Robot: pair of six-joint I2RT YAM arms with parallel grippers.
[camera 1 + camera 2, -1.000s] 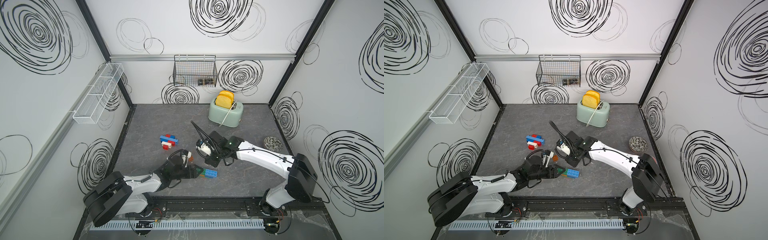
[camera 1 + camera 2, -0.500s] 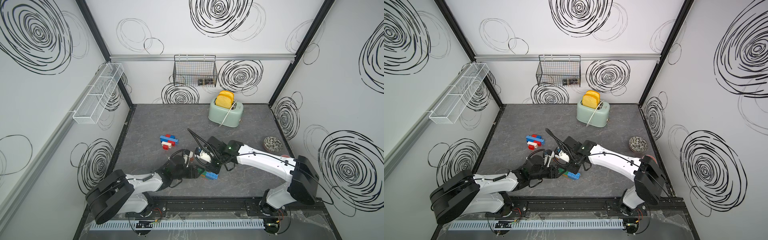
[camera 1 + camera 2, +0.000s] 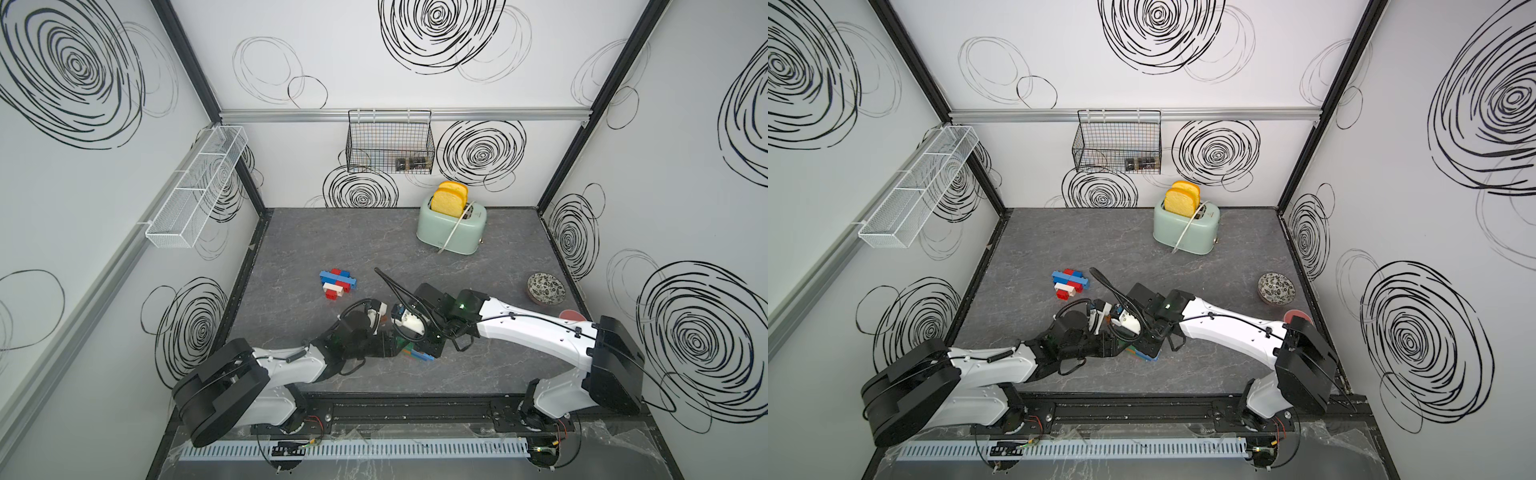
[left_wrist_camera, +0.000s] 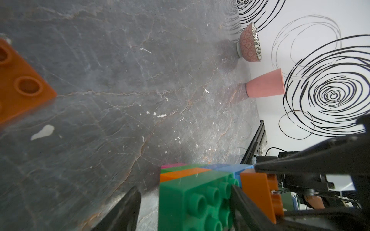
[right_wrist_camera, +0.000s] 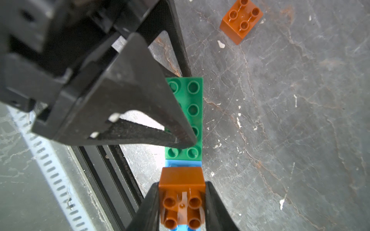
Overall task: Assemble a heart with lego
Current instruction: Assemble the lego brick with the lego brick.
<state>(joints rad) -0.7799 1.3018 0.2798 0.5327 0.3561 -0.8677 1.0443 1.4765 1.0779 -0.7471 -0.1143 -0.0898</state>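
Note:
A small lego stack (image 3: 415,354) (image 3: 1142,354) lies near the table's front. Its top is a green oblong brick (image 5: 192,112) (image 4: 200,200), with a blue brick (image 5: 183,164) at one end and orange and pink layers beneath. My left gripper (image 4: 184,192) (image 3: 395,345) stands open astride the green brick: one finger touches it, the other stays apart. My right gripper (image 5: 182,186) (image 3: 428,347) is shut on a brown square brick (image 5: 182,200), held over the blue brick. Another brown brick (image 5: 241,21) (image 4: 20,86) lies loose close by. A blue, red and white lego cluster (image 3: 337,284) (image 3: 1070,283) sits further back.
A mint toaster (image 3: 451,230) with toast stands at the back. A patterned bowl (image 3: 545,287) and a pink cup (image 4: 264,86) are by the right wall. A black wire basket (image 3: 390,141) and a white wire shelf (image 3: 195,191) hang on the walls.
My right arm has come forward and left with the brown brick, down over the stack beside my left gripper. The left gripper's fingers have narrowed slightly round the green brick.

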